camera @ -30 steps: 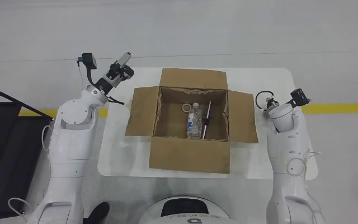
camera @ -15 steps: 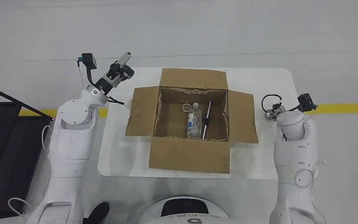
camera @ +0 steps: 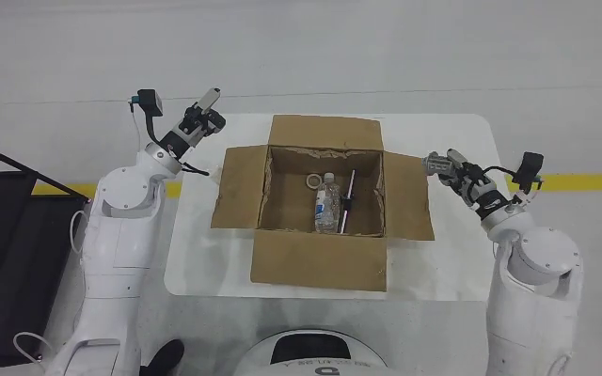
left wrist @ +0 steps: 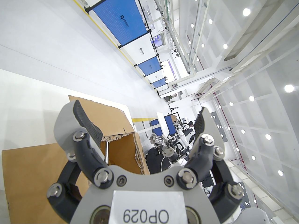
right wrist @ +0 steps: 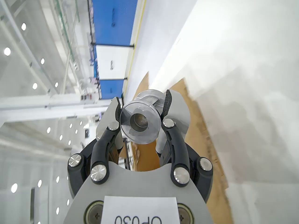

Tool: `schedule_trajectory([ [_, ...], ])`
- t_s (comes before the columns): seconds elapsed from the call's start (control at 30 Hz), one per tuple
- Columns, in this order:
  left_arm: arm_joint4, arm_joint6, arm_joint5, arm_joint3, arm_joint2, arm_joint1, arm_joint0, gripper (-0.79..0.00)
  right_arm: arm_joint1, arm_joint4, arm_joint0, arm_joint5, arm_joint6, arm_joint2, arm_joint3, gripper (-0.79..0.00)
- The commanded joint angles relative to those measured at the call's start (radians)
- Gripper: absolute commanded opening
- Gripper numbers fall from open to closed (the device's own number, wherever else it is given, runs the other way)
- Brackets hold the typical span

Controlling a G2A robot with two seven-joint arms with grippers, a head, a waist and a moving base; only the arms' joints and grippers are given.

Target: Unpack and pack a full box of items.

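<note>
1 clear plastic spool [right wrist: 140,120] in right tool [right wrist: 142,105], near open cardboard box [camera: 410,195]

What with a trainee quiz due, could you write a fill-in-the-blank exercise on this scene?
1. The ___ end effector is shut on a flanged clear plastic spool.
2. The left end effector is ___, holding nothing.
3. Inside the cardboard box, a plastic ___ lies beside the metal rod.
Missing words: right, open, bottle.
</note>
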Motion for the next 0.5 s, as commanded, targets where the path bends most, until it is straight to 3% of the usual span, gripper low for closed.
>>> schedule_trajectory([
  [0.0, -0.001, 0.000, 0.000, 0.000, 0.000, 0.000, 0.000, 0.000, 0.003, -0.002, -0.020, -0.011, 0.051, -0.032, -0.023, -0.785],
  [0.47, -0.001, 0.000, 0.000, 0.000, 0.000, 0.000, 0.000, 0.000, 0.004, 0.015, -0.021, -0.026, 0.046, -0.040, -0.011, -0.785],
])
